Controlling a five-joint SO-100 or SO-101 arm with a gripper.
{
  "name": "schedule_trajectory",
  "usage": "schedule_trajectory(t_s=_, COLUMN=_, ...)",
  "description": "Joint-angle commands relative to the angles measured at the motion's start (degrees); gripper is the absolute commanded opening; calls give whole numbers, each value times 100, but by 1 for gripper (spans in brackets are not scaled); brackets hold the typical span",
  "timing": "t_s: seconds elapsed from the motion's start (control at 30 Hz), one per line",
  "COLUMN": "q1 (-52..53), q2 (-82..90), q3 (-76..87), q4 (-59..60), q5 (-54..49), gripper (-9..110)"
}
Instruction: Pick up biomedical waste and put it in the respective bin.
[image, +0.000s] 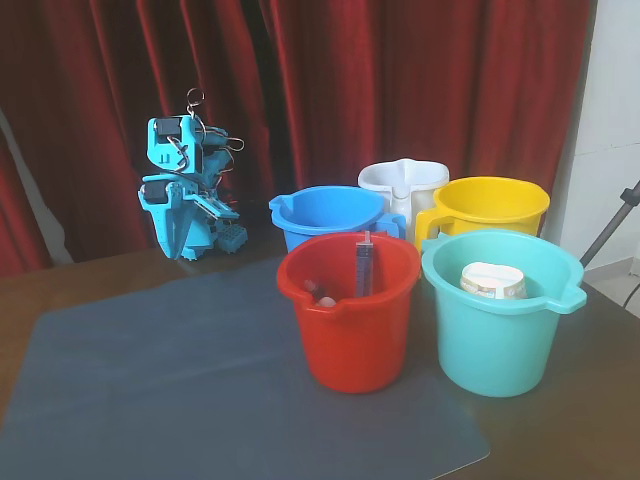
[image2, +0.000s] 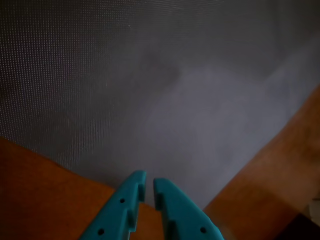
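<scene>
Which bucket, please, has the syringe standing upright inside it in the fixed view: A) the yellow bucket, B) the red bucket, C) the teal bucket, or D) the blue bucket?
B: the syringe stands upright against the inner back wall of the red bucket, while the teal bucket beside it holds a pale round container instead.

A dark brown wooden table (image: 590, 400) is covered by a grey mat (image: 200, 390). In the wrist view, the mat's corner (image2: 165, 100) is seen just ahead of the claw (image2: 149, 186), with bare table wood (image2: 40, 195) exposed to both sides of it. Five buckets are set on the table: red (image: 350, 330), teal (image: 495, 335), blue (image: 325, 215), yellow (image: 490, 205), white (image: 400, 180).
</scene>
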Motion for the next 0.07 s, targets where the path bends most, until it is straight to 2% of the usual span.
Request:
schedule_trajectory(t_s=0.0, q1=0, q2=-9, q3=-35, q4=-44, q5=35, gripper=0)
schedule_trajectory(t_s=0.03, q1=0, q2=-9, q3=-35, q4=-44, q5=35, gripper=0)
